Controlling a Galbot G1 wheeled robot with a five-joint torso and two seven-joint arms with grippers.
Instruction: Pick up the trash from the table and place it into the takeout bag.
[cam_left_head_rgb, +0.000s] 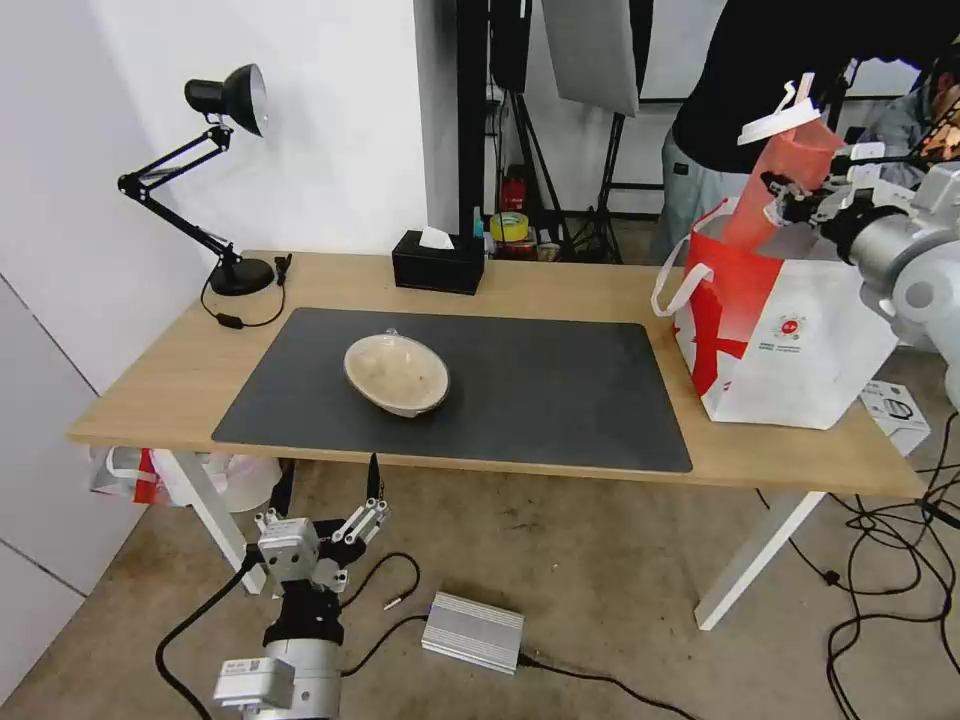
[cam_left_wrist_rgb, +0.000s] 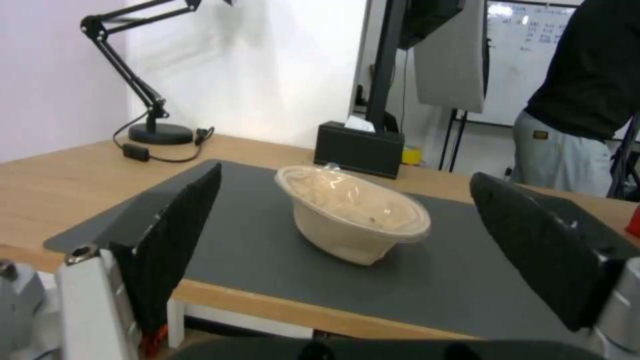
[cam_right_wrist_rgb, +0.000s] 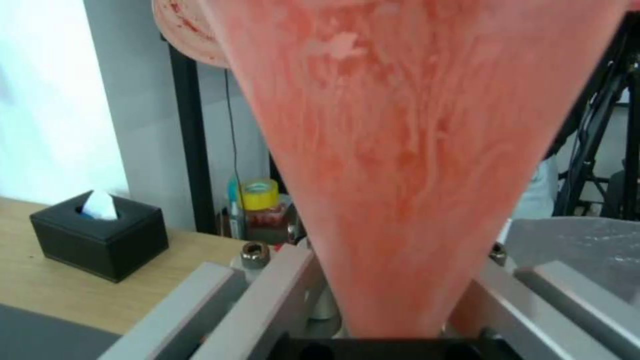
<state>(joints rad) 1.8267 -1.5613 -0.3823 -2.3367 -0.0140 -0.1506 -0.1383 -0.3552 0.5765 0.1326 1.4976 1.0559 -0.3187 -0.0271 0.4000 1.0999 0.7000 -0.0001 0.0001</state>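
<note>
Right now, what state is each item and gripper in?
red cup: lidded, tilted, held above the takeout bag
takeout bag: upright, open
beige bowl: upright on the mat, soiled
right gripper: shut on the cup
left gripper: open, in front of the table edge

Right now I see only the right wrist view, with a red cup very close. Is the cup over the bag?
Observer: Yes. The right gripper holds the red cup tilted above the open takeout bag, at the table's right end.
Operator: Is any trash left on the table?
Observer: One beige bowl sits on the dark mat, standing upright.
Operator: Where is the left arm?
Observer: The left gripper is open, in front of the table's near edge, pointing at that bowl.
</note>
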